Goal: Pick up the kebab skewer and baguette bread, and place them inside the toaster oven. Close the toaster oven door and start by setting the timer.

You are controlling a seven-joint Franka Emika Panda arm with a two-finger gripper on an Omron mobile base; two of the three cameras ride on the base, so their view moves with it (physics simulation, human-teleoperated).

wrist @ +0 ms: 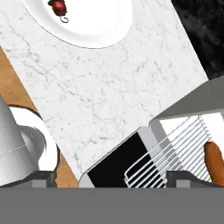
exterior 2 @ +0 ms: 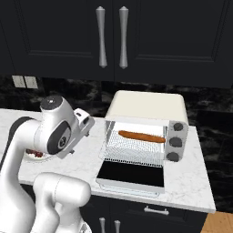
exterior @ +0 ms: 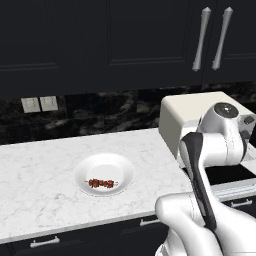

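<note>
The baguette bread [exterior 2: 141,136] lies across the wire rack [exterior 2: 134,148] inside the toaster oven [exterior 2: 148,123], its long side running left to right; in the hand view its near end [wrist: 214,159] shows at the right edge, on the rack wires. The toaster oven door [exterior 2: 132,174] hangs fully open, lying flat toward the near edge of the table [exterior 2: 195,182], dark glass up. 3 dark knobs [exterior 2: 174,142] sit in a column on the right side of the oven front.

The kebab skewer [exterior: 102,183] rests in a white plate [exterior: 120,165] on the marble table, well to the left of the toaster oven. It lies roughly left to right, near the plate's near side. In the hand view one end of the skewer [wrist: 59,7] shows at the top of the picture, on the plate [wrist: 100,26].

The gripper [wrist: 111,177] is above the table between the plate and the oven, just off the left edge of the open door. Its jaws stand wide apart and hold nothing; the 2 fingertips [wrist: 41,177] show at the bottom of the hand view, one over the near table edge, the other over the rack.

Dark cabinets with 2 long silver handles [exterior 2: 111,36] hang above the oven, and 2 pale wall switches [exterior: 39,104] sit on the black backsplash at the far left.
</note>
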